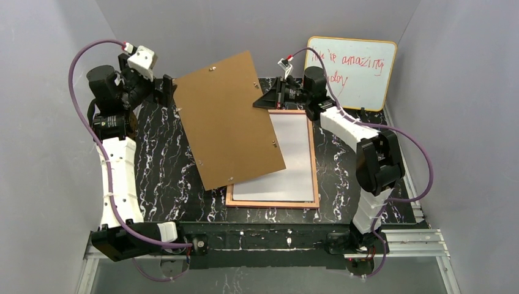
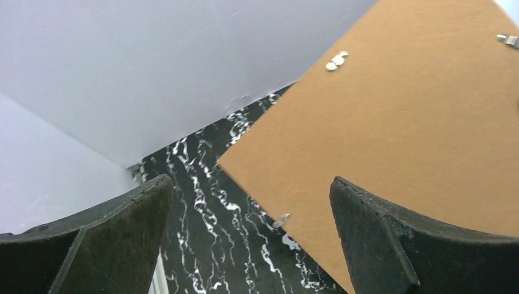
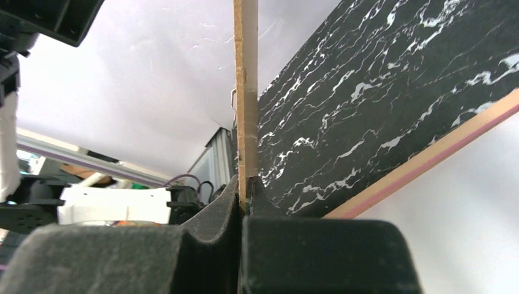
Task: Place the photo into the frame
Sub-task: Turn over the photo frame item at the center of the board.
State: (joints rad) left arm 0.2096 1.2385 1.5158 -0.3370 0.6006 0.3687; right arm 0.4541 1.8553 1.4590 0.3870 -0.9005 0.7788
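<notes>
Grey walls box in the black marble table (image 1: 159, 159), where the frame (image 1: 314, 159) lies face down with what looks like the photo (image 1: 284, 156) inside, white back up, though I can't be sure from above. The right gripper (image 1: 267, 99) is pinched on the brown backing board (image 1: 229, 119), tilted over the frame; the left gripper (image 1: 166, 87) gapes empty beside it. Closing up seems the step: the board needs lowering square into the frame

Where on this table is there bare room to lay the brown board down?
Bare black marble table lies between the left arm and the pink rectangular frame, partly under the brown hardboard backing. Crowded: back right, around the right hand and yellow-edged whiteboard.
</notes>
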